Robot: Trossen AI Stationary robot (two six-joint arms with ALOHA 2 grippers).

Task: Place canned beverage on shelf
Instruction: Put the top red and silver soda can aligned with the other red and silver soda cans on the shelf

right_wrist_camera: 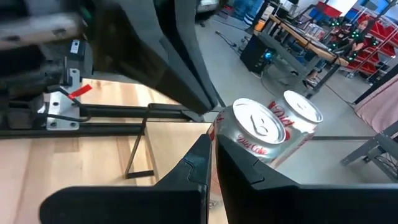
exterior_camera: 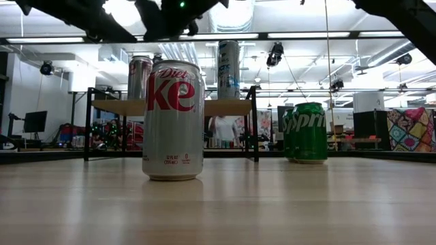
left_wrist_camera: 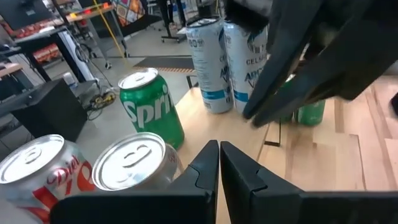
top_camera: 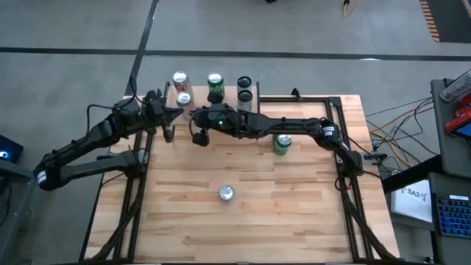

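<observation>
We hold both grippers, left point(left_wrist_camera: 219, 163) and right point(right_wrist_camera: 211, 163), pinched together and empty beside the shelf point(top_camera: 197, 103); a Diet Coke can point(top_camera: 227, 193) stands mid-table.

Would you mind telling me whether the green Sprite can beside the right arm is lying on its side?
No, the green Sprite can stands upright on the table in the low view.

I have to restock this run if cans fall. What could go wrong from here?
Both end effectors, left and right, are shut and hover close over the shelf, which already carries five cans. A sideways move could topple the Diet Coke cans. The arms sit close together there and might collide. The Sprite can beside the right arm could get swept.
</observation>
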